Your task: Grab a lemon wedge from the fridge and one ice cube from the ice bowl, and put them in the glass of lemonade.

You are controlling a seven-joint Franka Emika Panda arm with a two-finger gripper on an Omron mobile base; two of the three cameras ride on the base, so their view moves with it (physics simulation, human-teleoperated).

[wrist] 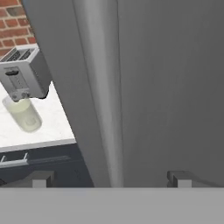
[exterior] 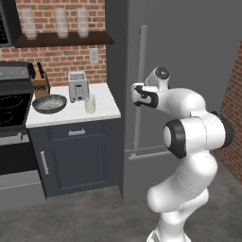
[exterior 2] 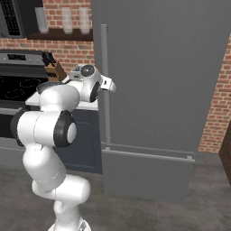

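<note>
Fridge-opening step: gripper [wrist: 109,178] jaws spread, straddling the fridge [exterior: 189,56] bar handle [wrist: 101,87]; next, close and pull.

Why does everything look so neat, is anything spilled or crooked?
Nothing stands out. The fridge is shut, and the glass of lemonade, ice bowl and toaster sit upright on the counter.
</note>
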